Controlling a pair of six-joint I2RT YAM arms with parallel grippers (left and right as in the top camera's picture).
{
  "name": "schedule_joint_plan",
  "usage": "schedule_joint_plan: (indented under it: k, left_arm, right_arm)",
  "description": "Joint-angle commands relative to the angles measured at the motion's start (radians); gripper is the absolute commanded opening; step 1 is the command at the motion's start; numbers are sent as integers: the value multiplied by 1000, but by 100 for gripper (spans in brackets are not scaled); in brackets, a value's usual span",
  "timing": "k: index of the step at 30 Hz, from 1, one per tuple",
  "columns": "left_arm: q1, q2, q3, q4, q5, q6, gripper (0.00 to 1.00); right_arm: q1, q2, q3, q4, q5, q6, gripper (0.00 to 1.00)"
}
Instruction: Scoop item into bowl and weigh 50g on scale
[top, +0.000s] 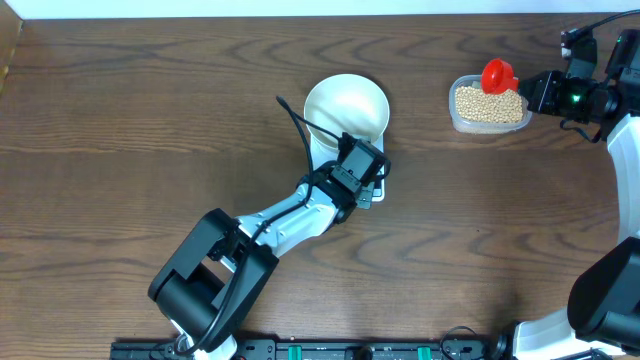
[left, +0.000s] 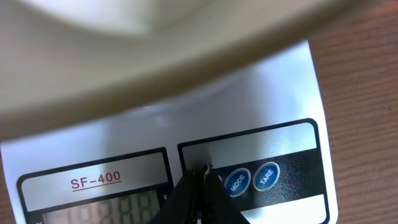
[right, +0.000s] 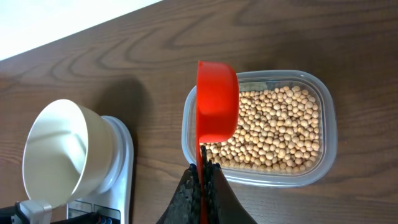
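Observation:
The white bowl (top: 345, 108) stands on the white scale (top: 377, 192), whose control end is under my left gripper (top: 362, 168). In the left wrist view the shut fingertips of the left gripper (left: 205, 170) rest on the scale's panel (left: 280, 140), just left of the blue MODE button (left: 237, 182) and TARE button (left: 265, 176). The display (left: 112, 211) shows faint digits. My right gripper (right: 202, 165) is shut on the handle of a red scoop (right: 217, 102), which hangs over the left end of the clear tub (right: 326, 106) of tan beans (right: 280, 130). What the scoop holds is hidden.
The tub (top: 455, 118) sits at the back right of the dark wooden table, about a hand's width right of the bowl (right: 59, 149) and the scale (right: 121, 180). The left arm's black cable (top: 295, 115) loops past the bowl's left side.

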Motion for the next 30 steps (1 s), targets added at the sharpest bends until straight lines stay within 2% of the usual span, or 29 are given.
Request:
schedule_joint_plan:
  k: [1,30]
  left_arm:
    - [12,102,-80,-62,-39,-8,7]
    - [-26,136,-80,-23,-78,38,7]
  right_arm:
    - [4,-5,9,-1,-17,-19,1]
    - [4,-5,9,-5,-17,-19,1]
